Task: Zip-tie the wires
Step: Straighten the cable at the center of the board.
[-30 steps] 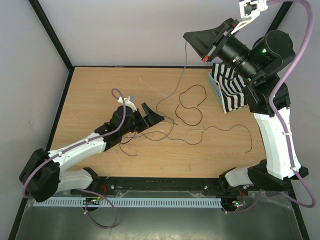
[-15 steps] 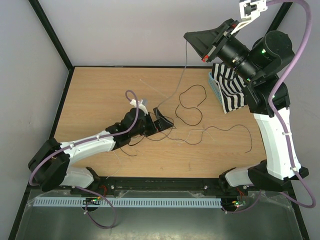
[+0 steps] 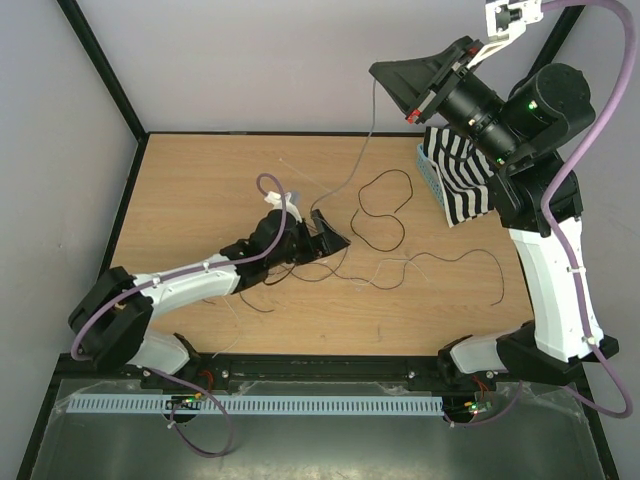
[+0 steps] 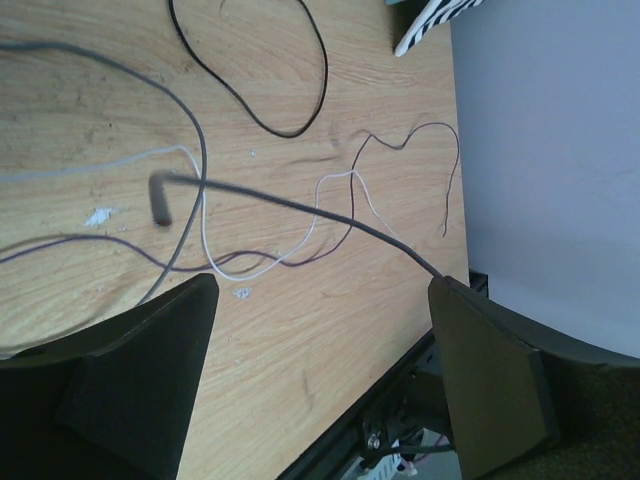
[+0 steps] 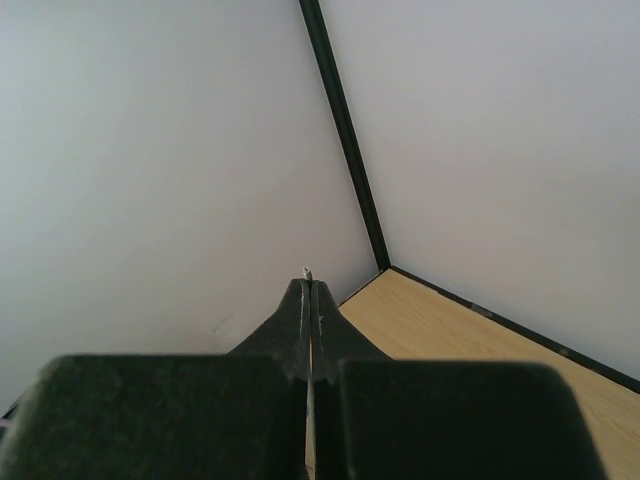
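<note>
We see the left gripper low over the middle of the wooden table, its jaws standing well apart and gripping nothing. In the left wrist view the two dark fingers frame a patch of table where the wires cross: a black loop further off, a pale strand and thin dark ones curling between the fingers, and one blurred dark strand running slantwise toward the right-hand finger; whether it touches that finger we cannot tell. From above, the wires lie spread in loose loops over the centre and right of the table, just beyond the left gripper. The right gripper is raised high above the far edge, jaws pressed together on a grey strand that hangs from it to the table; its tip pokes out between the closed fingers. Under the right arm stands a blue basket with a black-and-white striped cloth.
</note>
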Available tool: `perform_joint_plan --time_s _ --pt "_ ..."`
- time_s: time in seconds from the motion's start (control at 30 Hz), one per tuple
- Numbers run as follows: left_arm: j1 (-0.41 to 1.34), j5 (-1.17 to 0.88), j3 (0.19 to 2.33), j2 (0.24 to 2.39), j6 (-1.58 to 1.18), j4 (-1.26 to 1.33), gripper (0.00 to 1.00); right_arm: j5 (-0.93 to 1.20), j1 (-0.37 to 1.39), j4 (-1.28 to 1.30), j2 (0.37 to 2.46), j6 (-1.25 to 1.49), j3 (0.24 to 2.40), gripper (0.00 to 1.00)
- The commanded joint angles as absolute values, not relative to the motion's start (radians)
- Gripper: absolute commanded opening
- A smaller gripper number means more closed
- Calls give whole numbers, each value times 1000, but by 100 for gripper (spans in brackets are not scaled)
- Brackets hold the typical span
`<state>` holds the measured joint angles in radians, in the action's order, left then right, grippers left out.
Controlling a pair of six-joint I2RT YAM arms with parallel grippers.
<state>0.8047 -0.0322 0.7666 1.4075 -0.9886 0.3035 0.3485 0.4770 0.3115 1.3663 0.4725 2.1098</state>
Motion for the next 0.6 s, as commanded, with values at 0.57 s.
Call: perform_joint_plan --time_s 0.57 --pt "782 -27 820 1545 -986 455 63 339 476 266 1288 479 2057 0"
